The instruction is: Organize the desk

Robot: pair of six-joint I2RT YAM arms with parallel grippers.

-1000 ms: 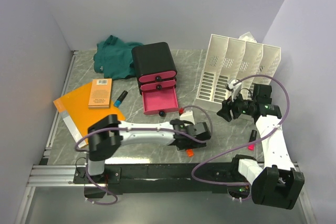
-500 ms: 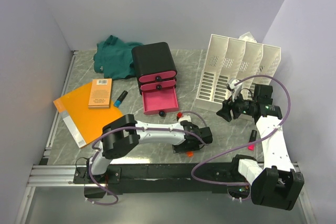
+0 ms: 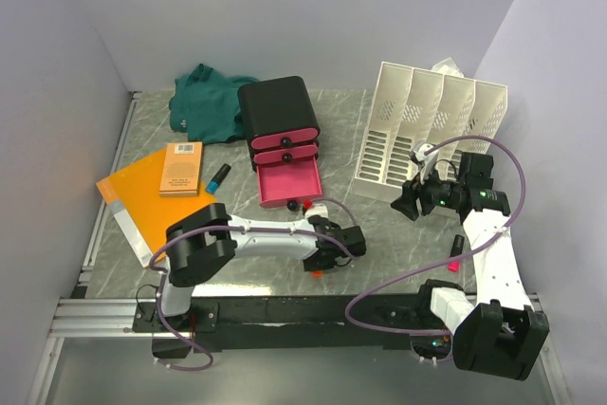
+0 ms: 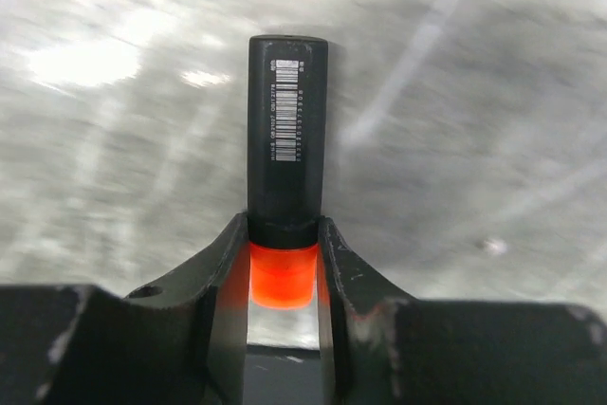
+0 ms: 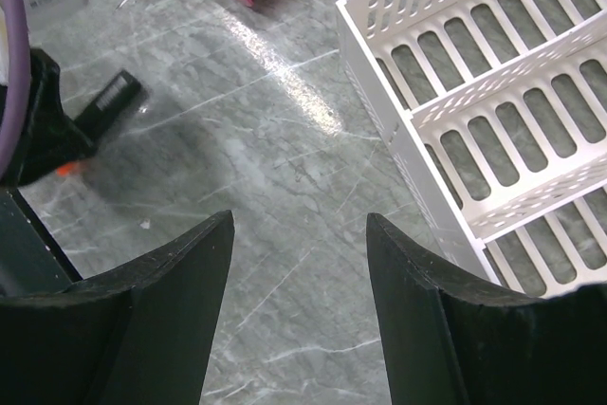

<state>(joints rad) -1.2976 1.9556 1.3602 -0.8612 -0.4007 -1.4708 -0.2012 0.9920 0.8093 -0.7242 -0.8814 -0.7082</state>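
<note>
The desk (image 3: 389, 244) is grey-green marble. My left gripper (image 3: 323, 263) is low over its front middle, shut on a black marker (image 4: 287, 130) with a barcode label. Its orange end (image 3: 317, 273) sits between the fingers (image 4: 228, 253), and the black barrel points away over the desk (image 4: 474, 92). The marker also shows in the right wrist view (image 5: 112, 97). My right gripper (image 3: 406, 204) is open and empty above the desk (image 5: 285, 130), just in front of the white file rack (image 3: 432, 130); its fingers (image 5: 180, 263) are wide apart.
A black drawer box with pink fronts (image 3: 280, 120) has its bottom drawer (image 3: 287, 185) pulled open. Left of it lies a green cloth (image 3: 209, 101). An orange folder (image 3: 142, 206), a notebook (image 3: 180, 168) and a small marker (image 3: 219, 175) lie left. Another marker (image 3: 457, 248) lies right.
My left gripper has moved left along the front of the desk with the marker in it. The right arm has not moved.
</note>
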